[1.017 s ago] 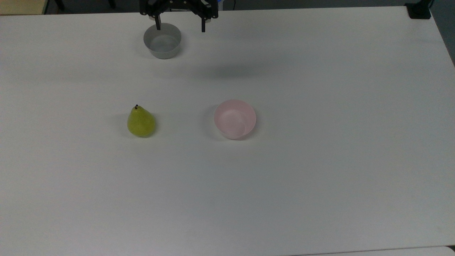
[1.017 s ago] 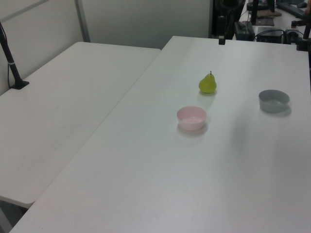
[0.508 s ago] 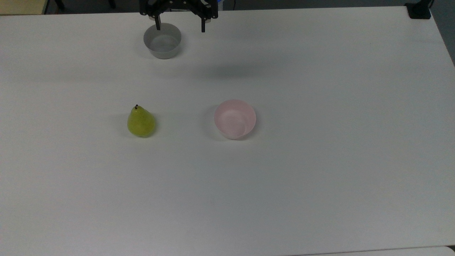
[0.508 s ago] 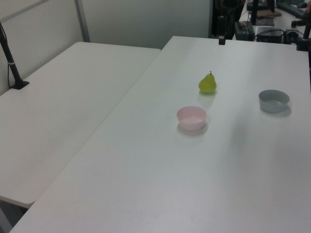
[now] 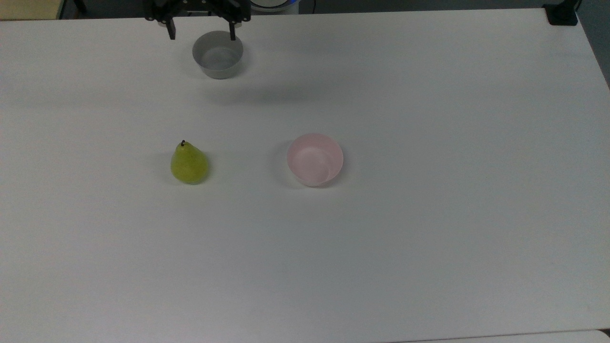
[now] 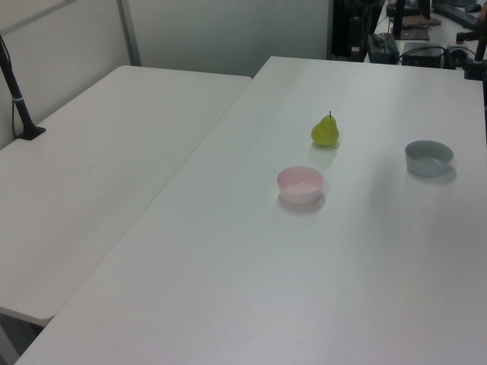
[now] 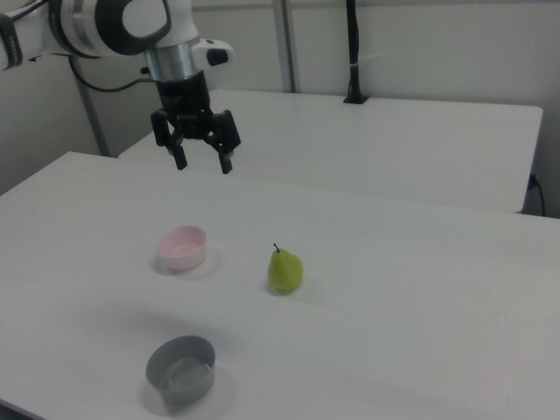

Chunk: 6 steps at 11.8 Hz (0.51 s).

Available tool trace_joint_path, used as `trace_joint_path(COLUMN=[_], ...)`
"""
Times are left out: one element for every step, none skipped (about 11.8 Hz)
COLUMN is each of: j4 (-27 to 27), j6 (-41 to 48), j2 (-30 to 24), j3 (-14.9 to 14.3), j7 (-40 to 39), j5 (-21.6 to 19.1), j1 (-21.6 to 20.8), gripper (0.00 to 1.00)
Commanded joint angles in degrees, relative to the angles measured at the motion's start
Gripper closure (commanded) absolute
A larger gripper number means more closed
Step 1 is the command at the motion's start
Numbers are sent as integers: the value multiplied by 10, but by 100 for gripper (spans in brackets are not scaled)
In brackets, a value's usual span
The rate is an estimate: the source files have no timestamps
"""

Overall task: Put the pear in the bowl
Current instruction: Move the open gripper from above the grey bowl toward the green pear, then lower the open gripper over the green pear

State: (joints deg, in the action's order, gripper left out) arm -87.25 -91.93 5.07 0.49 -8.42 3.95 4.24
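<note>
The arm (image 7: 96, 22) reaches in from the right view's upper left, wrist pointing straight down. Its claw (image 7: 202, 164) hangs high in the air, fingers (image 5: 170, 32) spread wide, holding nothing.

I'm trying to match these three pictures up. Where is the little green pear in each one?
Top view: the pear stands left of centre, to the left of the pink bowl.
Left view: the pear is right of centre, beyond the pink bowl.
Right view: the pear is near the middle, to the right of the pink bowl.
Shared landmark: the pink bowl, the pear's nearest neighbour on the white table.
</note>
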Motion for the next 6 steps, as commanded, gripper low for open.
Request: trace_joint_path(j4=[23, 48, 66, 71, 71, 71], j6=[5, 0, -3, -13, -25, -26], j2=[23, 46, 64, 71, 73, 76], j3=[-34, -37, -37, -37, -37, -37], j7=[-62, -67, -69, -69, -69, -69], j5=[-8, -8, -8, -8, -8, -8], j1=[9, 17, 27, 31, 31, 31], gripper=[0, 0, 0, 0, 0, 0])
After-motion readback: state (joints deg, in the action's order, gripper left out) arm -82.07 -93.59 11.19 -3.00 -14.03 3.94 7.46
